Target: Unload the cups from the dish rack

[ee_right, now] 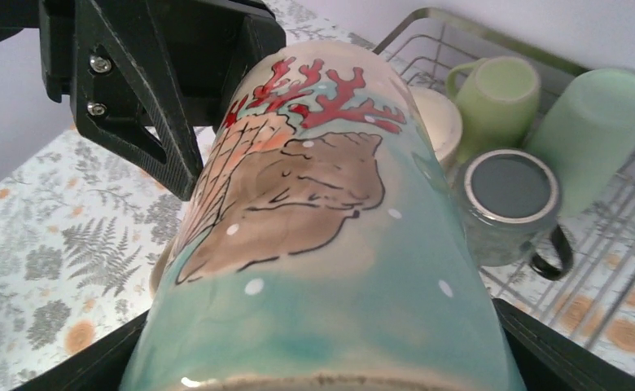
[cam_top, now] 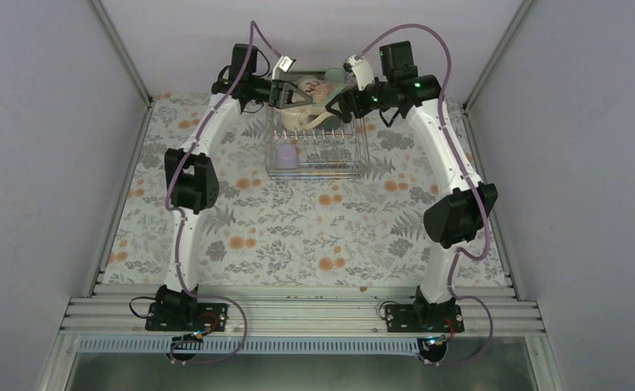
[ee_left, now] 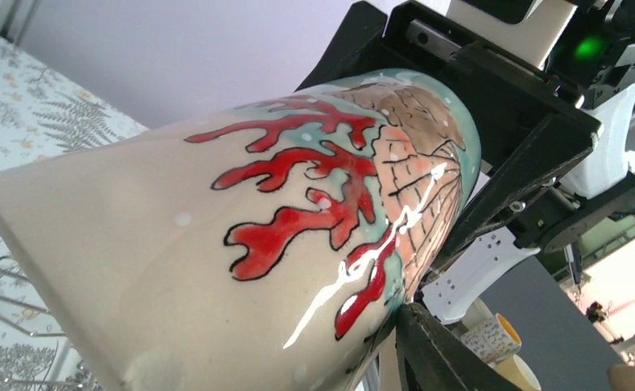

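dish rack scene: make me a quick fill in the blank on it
1. The left tool and right tool both grip the beige ceramic mug, painted with red ___.
2. That mug is held ___ the silvery wire dish rack.
3. The small lavender cup sits in the rack's near-___ corner.
Missing: coral; above; left.

Left arm [cam_top: 186,183] and right arm [cam_top: 461,212] reach forward, jaws clamped.

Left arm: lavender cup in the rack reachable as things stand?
Probably not yet. The left pincer is full: it and the right pincer both appear to grip the coral-painted cup over the far end of the dish rack. The lavender cup itself sits unobstructed in the near-left corner.
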`<state>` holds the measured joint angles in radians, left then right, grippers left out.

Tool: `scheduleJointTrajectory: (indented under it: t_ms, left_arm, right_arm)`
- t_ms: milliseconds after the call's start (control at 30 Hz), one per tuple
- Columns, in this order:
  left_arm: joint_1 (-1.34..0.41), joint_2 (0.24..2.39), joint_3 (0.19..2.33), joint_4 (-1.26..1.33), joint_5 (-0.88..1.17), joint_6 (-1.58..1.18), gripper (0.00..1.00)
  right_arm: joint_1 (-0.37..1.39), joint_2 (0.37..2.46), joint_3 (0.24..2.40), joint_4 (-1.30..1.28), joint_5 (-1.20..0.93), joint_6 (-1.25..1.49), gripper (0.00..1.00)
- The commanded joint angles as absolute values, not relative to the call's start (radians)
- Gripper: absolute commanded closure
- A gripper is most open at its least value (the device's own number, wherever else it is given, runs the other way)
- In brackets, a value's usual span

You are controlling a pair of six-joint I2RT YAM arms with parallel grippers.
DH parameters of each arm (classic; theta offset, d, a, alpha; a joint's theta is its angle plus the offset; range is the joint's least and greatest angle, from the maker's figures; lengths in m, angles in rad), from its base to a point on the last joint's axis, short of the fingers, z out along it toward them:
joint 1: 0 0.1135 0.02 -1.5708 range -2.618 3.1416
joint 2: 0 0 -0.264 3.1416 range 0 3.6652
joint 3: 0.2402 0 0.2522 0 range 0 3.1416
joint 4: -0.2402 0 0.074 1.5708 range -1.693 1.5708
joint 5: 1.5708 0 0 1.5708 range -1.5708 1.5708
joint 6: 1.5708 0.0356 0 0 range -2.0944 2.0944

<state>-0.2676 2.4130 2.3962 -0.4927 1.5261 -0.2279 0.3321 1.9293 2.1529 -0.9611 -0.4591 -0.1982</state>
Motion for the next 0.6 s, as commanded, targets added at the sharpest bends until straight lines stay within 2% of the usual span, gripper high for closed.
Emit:
scheduleJointTrajectory:
  t_ms: [0,100,167,300,367,500,567]
  left_arm:
    - [-0.339,2.308,2.436,-0.424,1.725,-0.254,0.6]
    - [-0.346,2.297,2.427,-0.418,1.724,-0.259,0.63]
    - [-0.35,2.293,2.419,-0.396,1.72,-0.278,0.7]
    - [-0.355,2.284,2.4,-0.368,1.721,-0.308,0.75]
    - [-0.359,2.276,2.393,-0.364,1.721,-0.314,0.76]
    - [-0.371,2.249,2.348,-0.29,1.717,-0.377,0.84]
    - [-0.373,2.236,2.339,-0.292,1.714,-0.373,0.93]
  right_arm:
    - [0.339,2.015,2.177,-0.819,-0.61,-0.108,0.78]
    - [0.337,2.039,2.177,-0.819,-0.667,-0.1,0.78]
    - [0.338,2.055,2.182,-0.819,-0.686,-0.093,0.77]
    - [0.337,2.08,2.187,-0.824,-0.724,-0.097,0.66]
    - [0.338,2.088,2.183,-0.825,-0.744,-0.1,0.64]
    - [0.337,2.116,2.196,-0.819,-0.744,-0.094,0.62]
    - [0.336,2.13,2.207,-0.819,-0.738,-0.095,0.6]
